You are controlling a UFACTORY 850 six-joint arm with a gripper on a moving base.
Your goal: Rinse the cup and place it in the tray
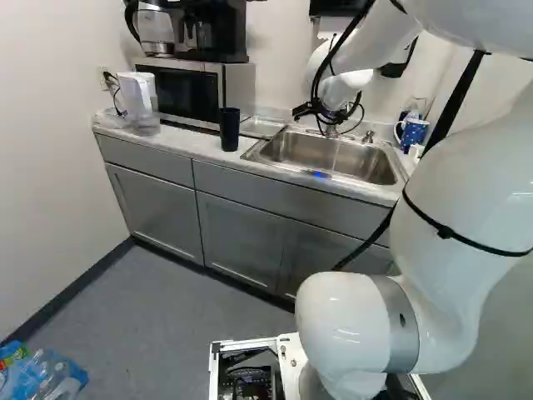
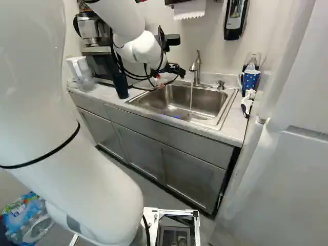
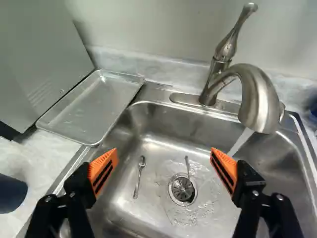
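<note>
My tool (image 2: 170, 74) spread wide, empty, over sink (image 3: 168, 126). Dark cup (image 3: 12, 194) on worktop (image 3: 47, 157) at nine o'clock, tray (image 3: 94, 110) at ten, running faucet (image 3: 258, 96) at two.

Cup (image 1: 230, 129) is set on tabletop (image 1: 187, 143) left of sink (image 1: 333, 154), tray (image 3: 94, 109) btwn sink & microwave (image 1: 187, 92); mug (image 1: 413, 132) right; spoon (image 3: 139, 176) in sink.

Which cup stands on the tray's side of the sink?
The tall black cup, by the microwave; the blue spotted mug stands across the sink.

Pale counter (image 1: 185, 143), inset sink (image 1: 333, 157), 1 metal tray (image 3: 96, 109), 1 black cup (image 1: 229, 130), 1 microwave (image 1: 187, 93), 1 white pitcher (image 1: 136, 97)
</note>
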